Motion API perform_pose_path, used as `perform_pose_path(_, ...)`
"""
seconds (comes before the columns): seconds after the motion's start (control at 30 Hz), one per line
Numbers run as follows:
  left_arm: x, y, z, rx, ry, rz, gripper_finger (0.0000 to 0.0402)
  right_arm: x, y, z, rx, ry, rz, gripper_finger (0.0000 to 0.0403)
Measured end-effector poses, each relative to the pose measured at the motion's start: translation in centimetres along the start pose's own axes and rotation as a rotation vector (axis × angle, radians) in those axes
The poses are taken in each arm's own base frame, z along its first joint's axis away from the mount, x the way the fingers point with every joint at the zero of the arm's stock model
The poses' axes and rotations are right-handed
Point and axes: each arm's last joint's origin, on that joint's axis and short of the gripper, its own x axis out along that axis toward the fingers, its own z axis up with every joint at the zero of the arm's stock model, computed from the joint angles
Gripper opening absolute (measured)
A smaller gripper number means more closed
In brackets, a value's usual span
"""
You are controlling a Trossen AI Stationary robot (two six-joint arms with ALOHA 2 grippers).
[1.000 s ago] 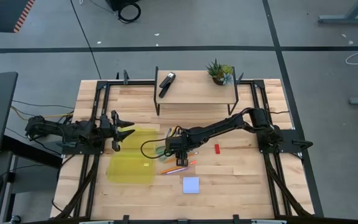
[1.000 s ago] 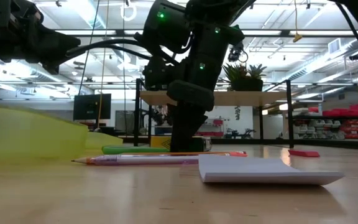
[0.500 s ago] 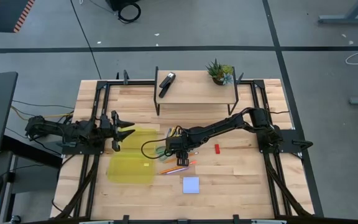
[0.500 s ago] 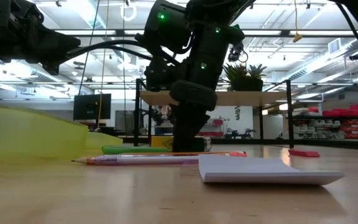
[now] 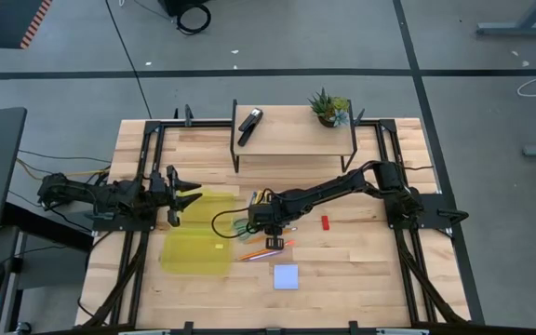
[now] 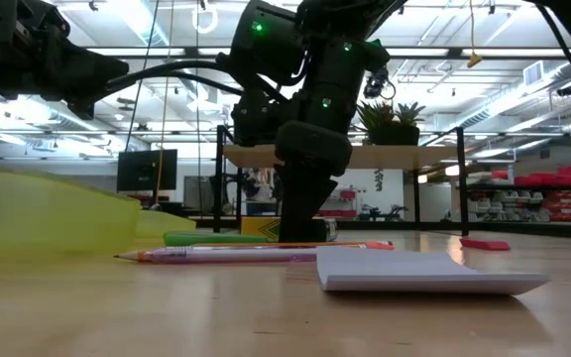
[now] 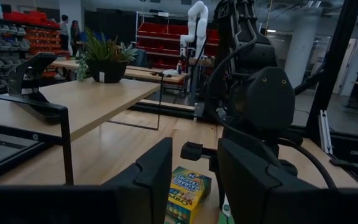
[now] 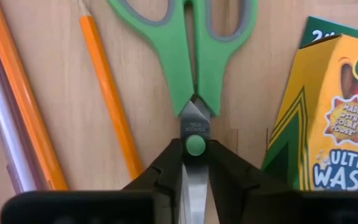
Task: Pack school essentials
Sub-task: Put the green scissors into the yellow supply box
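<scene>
The green-handled scissors (image 8: 185, 56) lie flat on the table, with orange pencils (image 8: 107, 99) on one side and the yellow-green crayon box (image 8: 328, 118) on the other. My right gripper (image 8: 195, 171) points down at the table's middle (image 5: 270, 226), shut on the scissors. The tiny red block (image 5: 325, 221) and the pale blue note pad (image 5: 286, 276) lie apart on the wood. My left gripper (image 5: 192, 196) waits open, level above the far end of a translucent yellow pouch (image 5: 196, 249). My right gripper pinches the scissors at the pivot (image 8: 195, 144), where blades meet handles, one finger (image 8: 165, 169) on each side. The fingers come from above, pointing down, and lie along the blades. The scissors lie flat on the table.
A raised wooden shelf (image 5: 291, 140) at the far side carries a black stapler (image 5: 249, 124) and a small potted plant (image 5: 328, 107). Black rails (image 5: 147, 177) frame the table. Bare wood lies to the right of the red block and near the note pad.
My right gripper has closed onto the scissors. Nothing else has moved.
</scene>
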Motion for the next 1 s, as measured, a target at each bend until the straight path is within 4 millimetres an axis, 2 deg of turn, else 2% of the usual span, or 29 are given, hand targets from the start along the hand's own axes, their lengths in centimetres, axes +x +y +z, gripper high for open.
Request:
perform_pose_path(0.2, 0.0, 0.0, 0.0, 0.000, 0.000, 0.000, 0.0133, 0.0, 0.0, 0.0, 0.001, 0.001, 0.005, 0.0067)
perform_pose_path(0.43, 0.0, 0.0, 0.1, -0.001, -0.003, 0.000, 0.0129, -1.3, 0.0, 0.5, 0.001, 0.001, -0.004, 0.0067)
perform_pose_path(0.53, -0.1, 0.0, 0.9, 0.014, 0.036, 0.001, 0.0133, -2.2, 0.1, 1.1, 0.002, -0.014, -0.009, 0.0067)
perform_pose_path(0.67, -0.5, -0.1, 1.7, -0.006, 0.131, -0.018, 0.0139, -2.5, 0.1, 1.3, 0.003, -0.009, -0.014, 0.0068)
perform_pose_path(1.0, -1.2, -0.4, 4.9, -0.058, 0.101, -0.134, 0.0151, -7.3, 1.2, 3.9, -0.002, -0.049, -0.009, 0.0069)
